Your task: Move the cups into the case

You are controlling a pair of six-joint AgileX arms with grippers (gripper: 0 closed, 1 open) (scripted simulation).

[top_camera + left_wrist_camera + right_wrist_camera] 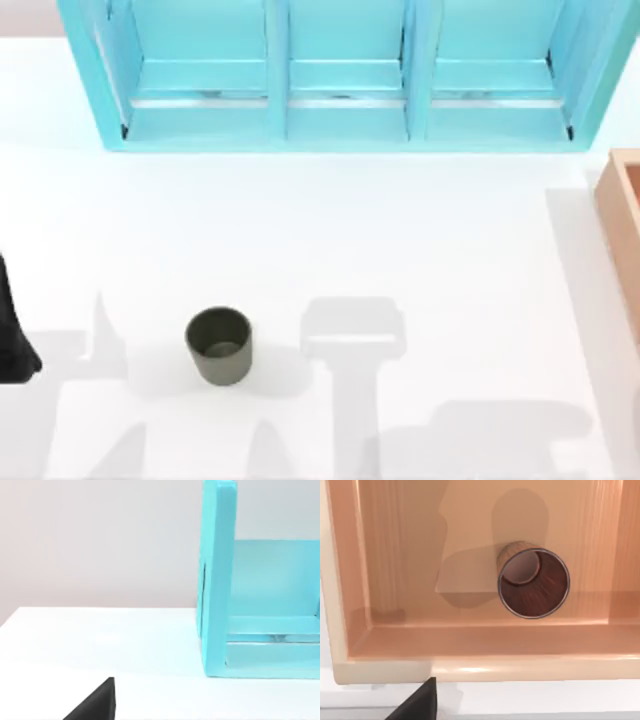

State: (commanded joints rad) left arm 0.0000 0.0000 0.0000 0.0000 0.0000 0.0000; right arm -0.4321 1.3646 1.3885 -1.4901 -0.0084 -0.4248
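1. I cannot tell how either gripper's jaws are standing; a dark gripper part (pixel 417 702) is showing in the right wrist view and another (pixel 95 702) in the left wrist view.
2. My right wrist camera is looking down into the tan wooden case (pixel 470 667), where the coppery cup (pixel 533 582) is sitting upright on the floor, apart from the walls.
3. My left arm (pixel 12 335) is sitting at the table's left edge.
4. The olive green cup (pixel 219 345) is standing upright on the white table (pixel 420 240), well apart from the case (pixel 622 225) at the right edge.
5. A turquoise shelf unit (pixel 345 75) is standing along the far side.
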